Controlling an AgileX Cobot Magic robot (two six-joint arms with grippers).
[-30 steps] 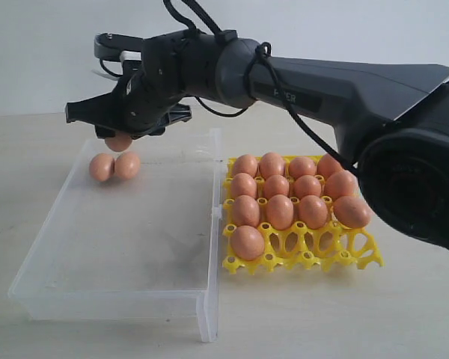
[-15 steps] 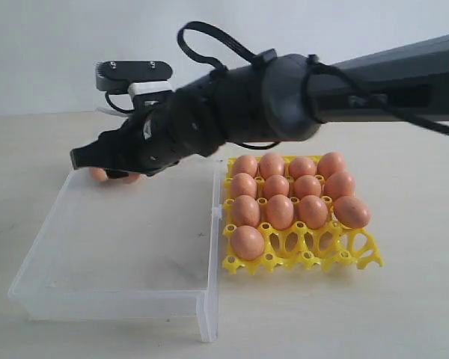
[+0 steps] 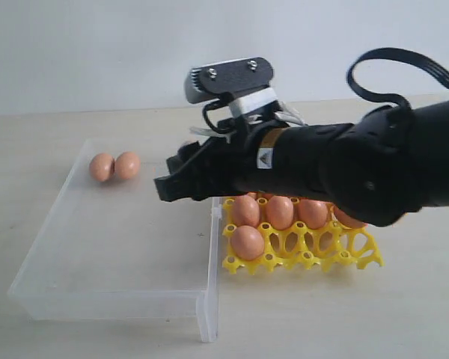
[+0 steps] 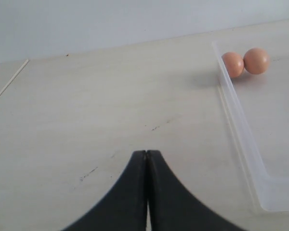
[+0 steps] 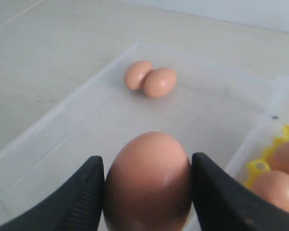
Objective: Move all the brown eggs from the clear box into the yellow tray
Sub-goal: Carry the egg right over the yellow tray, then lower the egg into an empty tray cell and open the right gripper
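Plain pale wall (image 3: 60, 52); beige tabletop (image 3: 404, 314), faint dark scuffs.

Signs: one small pale square sticker (image 3: 265, 158) on the side of the black robot arm (image 3: 359, 176), seen in the exterior view. It sits just below a narrow gold-coloured band (image 3: 269, 139) around the arm's wrist. A dark triangle stands inside the square, and a dark mark inside the triangle is too small to make out

Lettering, brand names, numbers: none legible in the exterior, left wrist or right wrist views
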